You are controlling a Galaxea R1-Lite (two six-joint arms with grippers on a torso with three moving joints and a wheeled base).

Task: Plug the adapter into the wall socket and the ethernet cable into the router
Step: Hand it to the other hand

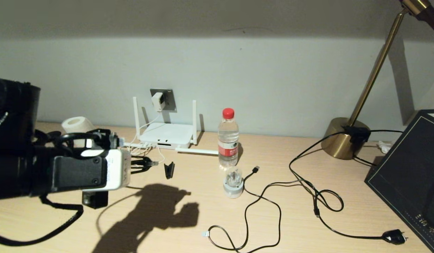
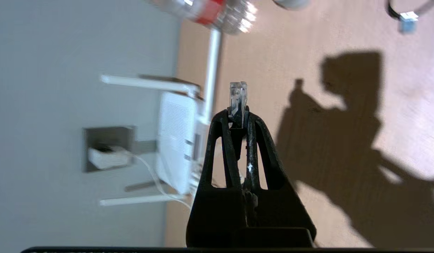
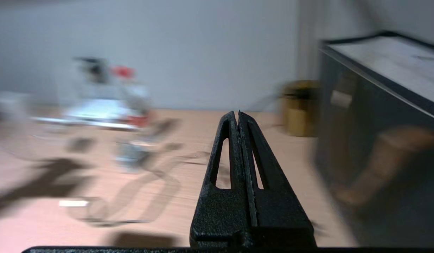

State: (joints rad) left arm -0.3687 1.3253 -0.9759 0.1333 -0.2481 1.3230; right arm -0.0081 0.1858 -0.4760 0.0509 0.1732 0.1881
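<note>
We see our left claw pinching the clear-tipped connector of the ethernet cable, the tip poking out just past the fingertips. In the head view this claw hangs above the counter toward its left side, in front of the router, with the connector short of the router's front face and not touching it. The router lies flat at the back edge of the counter against the wall, two antennas upright and one lying along the surface toward the water bottle. Directly above it the wall socket carries the adapter, already seated in the plate, its thin white cord dropping down to the router.

Our right claw has its fingers pressed together with nothing between them; it is outside the head view. Its own camera looks across the counter toward the bottle and the brass lamp base, beside a dark box, and the picture is blurred.

Near the middle of the counter a small white round socket piece stands in front of the bottle, a thin black USB cable loops toward the front edge, and the lamp cord trails to a black plug near the front right corner. A paper roll sits at the back left.
</note>
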